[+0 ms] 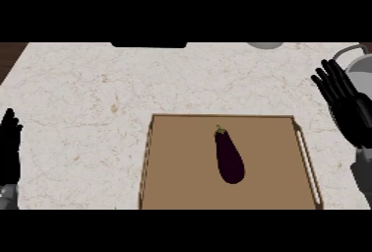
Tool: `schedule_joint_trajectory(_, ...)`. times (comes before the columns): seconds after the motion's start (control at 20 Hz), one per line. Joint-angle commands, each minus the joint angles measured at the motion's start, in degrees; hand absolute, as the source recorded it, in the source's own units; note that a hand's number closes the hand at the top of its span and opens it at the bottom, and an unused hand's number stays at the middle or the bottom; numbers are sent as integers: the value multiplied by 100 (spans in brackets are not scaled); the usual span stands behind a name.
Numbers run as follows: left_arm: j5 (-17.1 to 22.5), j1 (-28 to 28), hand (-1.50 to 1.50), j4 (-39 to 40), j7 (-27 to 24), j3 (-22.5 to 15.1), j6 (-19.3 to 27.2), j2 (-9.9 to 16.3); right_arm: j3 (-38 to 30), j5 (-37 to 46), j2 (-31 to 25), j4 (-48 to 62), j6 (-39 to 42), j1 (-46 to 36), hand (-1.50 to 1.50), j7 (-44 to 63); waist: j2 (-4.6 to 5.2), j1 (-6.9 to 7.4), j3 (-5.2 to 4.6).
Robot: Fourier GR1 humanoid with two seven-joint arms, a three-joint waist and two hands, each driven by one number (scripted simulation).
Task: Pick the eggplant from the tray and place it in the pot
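Observation:
A dark purple eggplant lies lengthwise in the middle of the brown tray, its green stem pointing away from me. The grey pot shows only partly at the far right edge, with a curved handle toward the counter's back. My right hand stands open at the right edge, fingers straight and pointing up, just left of the pot and right of the tray. It holds nothing. My left hand rests open at the left edge, far from the tray.
The marbled white counter spreads around the tray. A dark object and a grey round object sit cut off at the counter's back edge. Dark wood shows at the far left corner.

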Motion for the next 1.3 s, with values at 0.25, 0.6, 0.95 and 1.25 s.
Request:
schedule_joint_trajectory(0.25,302,-388,0,-1019,-665,-773,-453,-1124,-350,757,-543,-1725,-72,-780,150,-1469,-372,-425,-67)
schedule_joint_trajectory(0.6,177,44,0,-1156,-1043,-1217,-407,-1664,318,2786,249,-2963,-2466,1401,-150,-1357,-251,-435,-49)
schedule_joint_trajectory(0.95,183,18,0,-1540,-692,-1193,-603,-1440,1372,4617,143,-4909,-2868,2761,-150,-355,-211,-279,-50)
schedule_joint_trajectory(1.25,166,-75,0,-1542,-636,-1297,-586,-1556,1983,6029,-634,-4692,-1792,2854,-150,1404,-176,-214,-78)
